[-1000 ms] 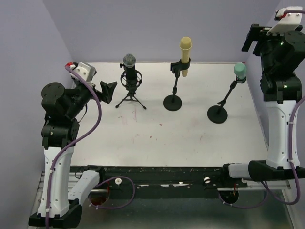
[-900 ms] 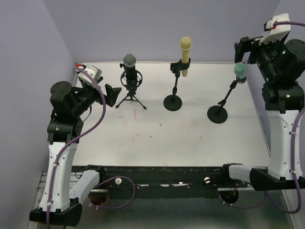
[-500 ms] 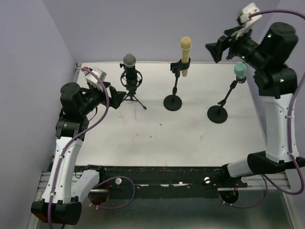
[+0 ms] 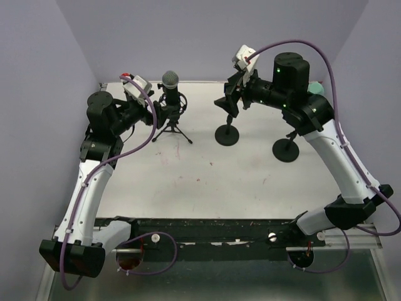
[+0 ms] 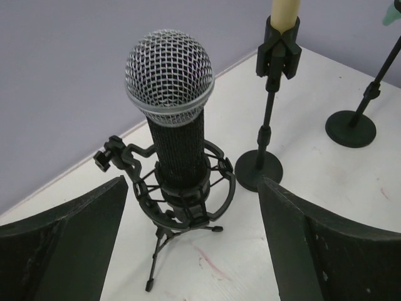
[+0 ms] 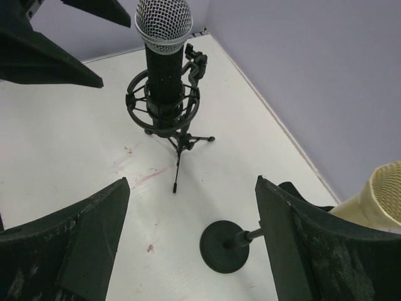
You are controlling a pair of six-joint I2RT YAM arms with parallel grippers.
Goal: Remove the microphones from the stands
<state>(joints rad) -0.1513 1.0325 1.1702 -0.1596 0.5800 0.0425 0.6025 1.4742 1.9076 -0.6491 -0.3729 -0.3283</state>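
The left gripper [image 4: 156,115] hovers at the far left of the white surface [image 4: 207,182], its jaws spread wide and holding nothing, aimed at the black microphone [image 5: 178,135] just to its right. That microphone, topped with a silver mesh head, stands upright in a ring-shaped shock mount [image 5: 183,199] on a small tripod stand [image 4: 172,130] at the far left of the surface. In the left wrist view the two dark fingers [image 5: 69,244] flank the mount from the near side without touching it. Farther right, the right gripper [image 4: 229,95] hangs over the far middle of the surface, jaws also wide apart and empty. From above it covers the head of a cream microphone [image 6: 379,191], which in the right wrist view shows just beside the gripper's right finger, though whether they touch cannot be told. This microphone sits in a clip on a straight stand with a round base [image 4: 227,135]. To the right, a second round base [image 4: 286,150] carries a tilted stand. Its teal microphone [image 4: 319,89] is mostly hidden behind the right arm.
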